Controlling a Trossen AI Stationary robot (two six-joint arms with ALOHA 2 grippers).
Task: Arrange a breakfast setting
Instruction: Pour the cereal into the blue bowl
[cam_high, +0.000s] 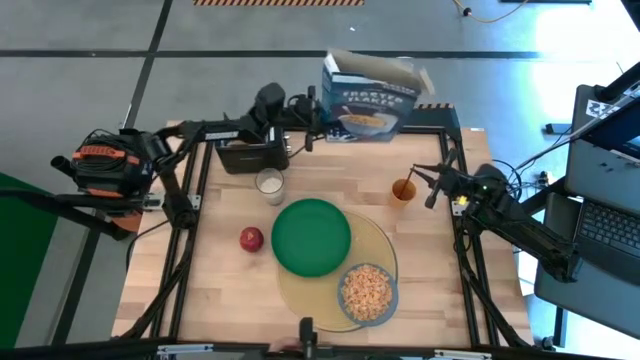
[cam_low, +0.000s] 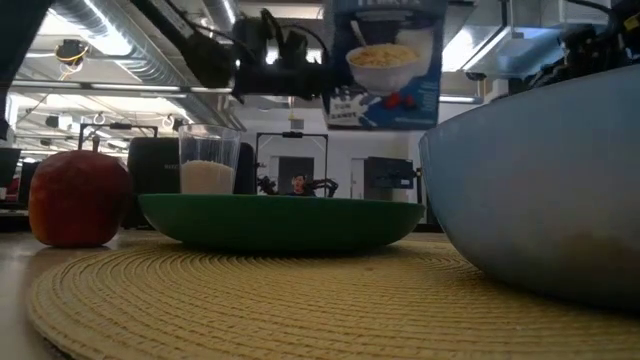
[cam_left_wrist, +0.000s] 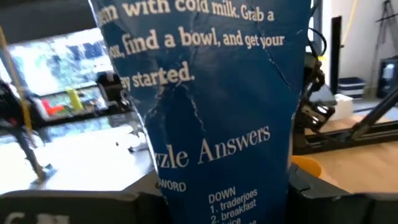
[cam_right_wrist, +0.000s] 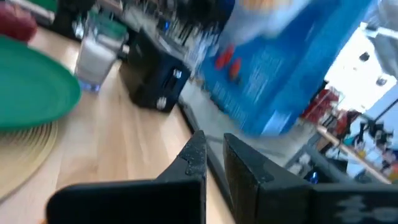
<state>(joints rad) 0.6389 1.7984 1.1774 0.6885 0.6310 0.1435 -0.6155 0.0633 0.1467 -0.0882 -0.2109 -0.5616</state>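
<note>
My left gripper (cam_high: 312, 108) is shut on the blue cereal box (cam_high: 370, 97), which is held in the air over the table's far edge; the low view shows the box (cam_low: 385, 65) well above the tabletop. The green plate (cam_high: 312, 237) and the blue-grey bowl (cam_high: 367, 292), which is full of cereal, sit on the round yellow mat (cam_high: 385, 240). The red apple (cam_high: 251, 239) and the milk glass (cam_high: 269, 183) stand to the left of the plate. My right gripper (cam_high: 432, 186) is just right of the orange cup (cam_high: 403, 190), with a narrow gap between its fingers (cam_right_wrist: 198, 155), and touches nothing. My left gripper pinches the cereal box between its two fingers at the box's left narrow side (cam_left_wrist: 217, 186), one finger on each broad face. The fingers come level from the table's left. The box is lifted clear and nearly upright, with its open flaps at the top.
A black toaster (cam_high: 252, 157) stands at the far left under my left arm, with a tan slice showing at its top (cam_high: 238, 143). A laptop (cam_high: 605, 225) sits beyond the table's right edge. There is bare wood between the cup and the mat.
</note>
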